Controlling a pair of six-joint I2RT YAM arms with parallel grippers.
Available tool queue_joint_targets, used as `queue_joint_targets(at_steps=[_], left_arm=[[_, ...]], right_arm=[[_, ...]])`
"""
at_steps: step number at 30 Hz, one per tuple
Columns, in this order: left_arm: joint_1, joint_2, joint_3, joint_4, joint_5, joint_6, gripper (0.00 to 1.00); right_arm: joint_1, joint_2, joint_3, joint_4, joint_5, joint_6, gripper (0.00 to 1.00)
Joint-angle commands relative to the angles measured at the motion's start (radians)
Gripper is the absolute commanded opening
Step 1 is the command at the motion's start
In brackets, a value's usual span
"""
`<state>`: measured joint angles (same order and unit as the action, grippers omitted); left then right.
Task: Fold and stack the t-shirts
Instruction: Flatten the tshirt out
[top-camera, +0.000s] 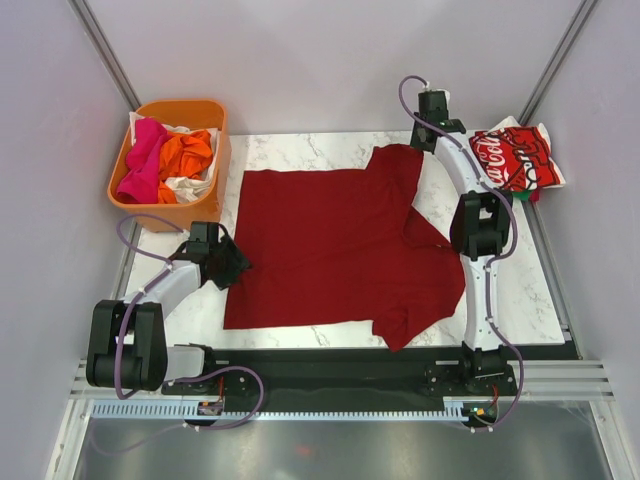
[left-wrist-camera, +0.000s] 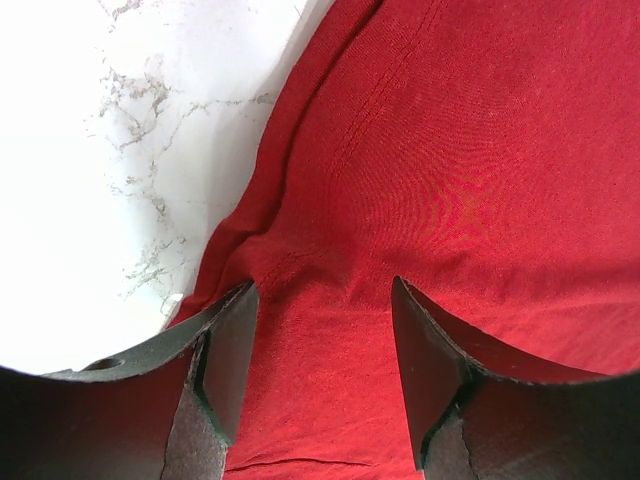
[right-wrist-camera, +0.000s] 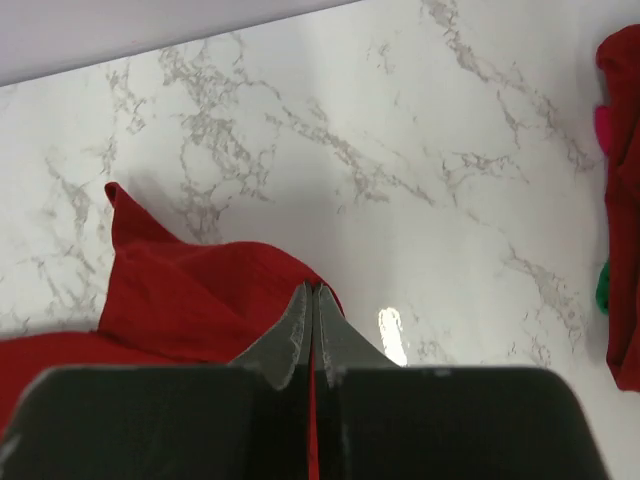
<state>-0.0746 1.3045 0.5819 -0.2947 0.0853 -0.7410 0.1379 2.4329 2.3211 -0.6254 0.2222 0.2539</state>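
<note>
From above, the dark-red tee (top-camera: 330, 250) lies spread on the worktop (top-camera: 300, 150). The left tool (top-camera: 235, 268) is at its left edge, and the right tool (top-camera: 425, 143) is at its far right corner, tips hidden. Left wrist: the tool is spread over the cloth, with the finger bases cut off. Right wrist: the tool is pressed together, pinching a sliver of tee.

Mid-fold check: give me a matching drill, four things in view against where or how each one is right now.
Things:
1. dark-red t-shirt
2. Coca-Cola t-shirt
3. left gripper
4. right gripper

States:
A. shut, pinching red cloth
B. bundled at the far right corner
C. open over a shirt's edge
D. spread out in the middle

Pairs: 1-D, 2-B, 3-C, 4-A
</note>
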Motion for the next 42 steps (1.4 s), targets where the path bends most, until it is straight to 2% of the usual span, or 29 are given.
queue_joint_targets(at_steps=[1,10,16,22,25,26,27,28,29,30,31,33,37,42], left_arm=[[-0.01,0.022,-0.028,-0.009,-0.013,0.022,0.64],[-0.017,0.022,-0.027,-0.008,-0.015,0.023,0.64],[-0.021,0.024,-0.027,-0.008,-0.016,0.023,0.63],[-0.024,0.029,-0.024,-0.009,-0.016,0.025,0.63],[-0.024,0.032,-0.025,-0.007,-0.013,0.026,0.63],[-0.025,0.03,-0.025,-0.006,-0.013,0.025,0.63],[-0.025,0.03,-0.024,-0.007,-0.013,0.026,0.63],[-0.025,0.03,-0.024,-0.006,-0.015,0.026,0.63],[-0.025,0.03,-0.025,-0.006,-0.015,0.026,0.63],[-0.027,0.033,-0.022,-0.006,-0.016,0.026,0.63],[-0.027,0.033,-0.021,-0.006,-0.018,0.026,0.63],[-0.027,0.036,-0.017,-0.008,-0.016,0.026,0.63],[-0.03,0.038,-0.016,-0.007,-0.018,0.025,0.63],[-0.036,0.026,-0.022,-0.006,-0.018,0.026,0.65]], right_arm=[[0.0,0.077,0.034,0.065,0.048,-0.034,0.0],[-0.012,0.166,0.119,0.26,0.167,-0.103,0.0],[-0.015,0.195,0.132,0.453,0.232,-0.192,0.0],[-0.017,0.239,0.123,0.646,0.238,-0.246,0.0],[-0.017,0.258,0.107,0.723,0.244,-0.281,0.04],[-0.018,0.262,0.107,0.739,0.252,-0.285,0.09],[-0.017,0.268,0.107,0.754,0.256,-0.289,0.31],[-0.018,0.281,0.11,0.782,0.261,-0.298,0.47],[-0.017,0.285,0.113,0.793,0.267,-0.304,0.67],[-0.018,0.29,0.118,0.8,0.273,-0.308,0.95],[-0.018,0.295,0.122,0.805,0.278,-0.309,0.98],[-0.017,0.282,0.118,0.808,0.299,-0.311,0.98],[-0.012,0.129,-0.033,0.881,0.292,-0.304,0.98],[0.009,-0.035,-0.103,0.869,0.308,-0.306,0.98]])
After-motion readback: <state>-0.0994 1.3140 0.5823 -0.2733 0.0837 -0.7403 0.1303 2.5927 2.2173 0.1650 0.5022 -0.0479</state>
